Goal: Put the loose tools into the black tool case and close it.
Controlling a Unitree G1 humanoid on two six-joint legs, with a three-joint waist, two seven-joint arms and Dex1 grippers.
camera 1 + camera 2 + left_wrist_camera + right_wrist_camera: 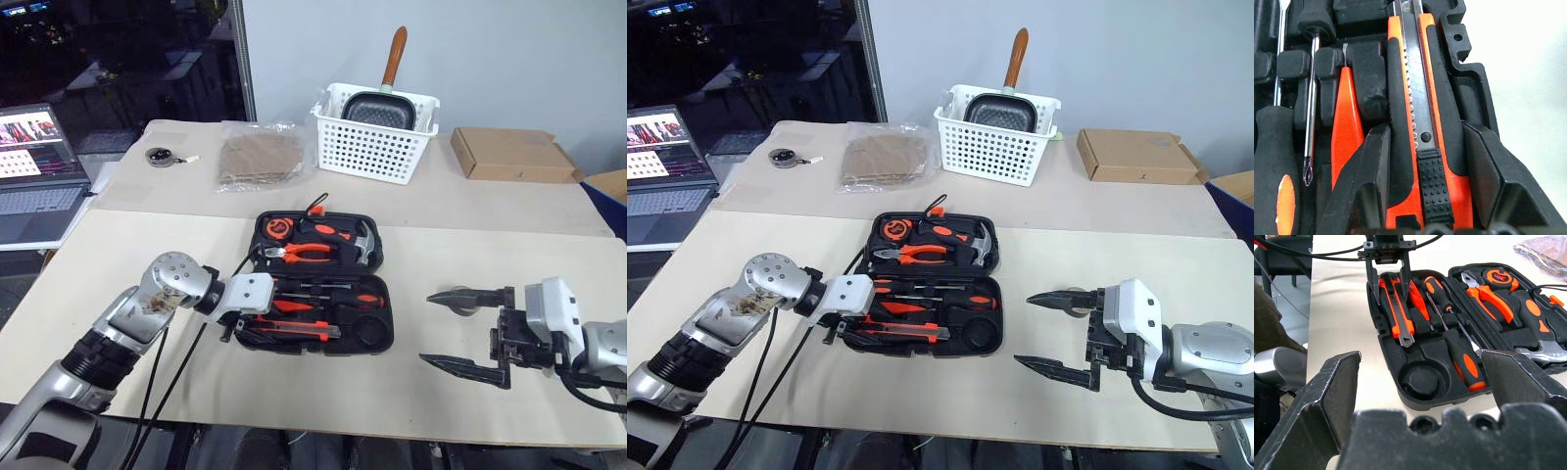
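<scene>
At the desk's (pixel 411 382) left, the left pincer (pixel 1387 280) straddled the box cutter (pixel 1422 147) lying in its slot of the open black tool case (pixel 377 338), fingers on both sides, contact unclear. The left wrist view revealed the thin red cutter (pixel 1347 122) and a screwdriver (pixel 1278 171) alongside. Rightward, the right pincer (pixel 468 331) hung spread wide, holding nothing.

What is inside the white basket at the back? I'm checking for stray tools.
A dark square pan with a brown handle sticking up stands in the white basket. The basket's floor beneath the pan is hidden.
</scene>
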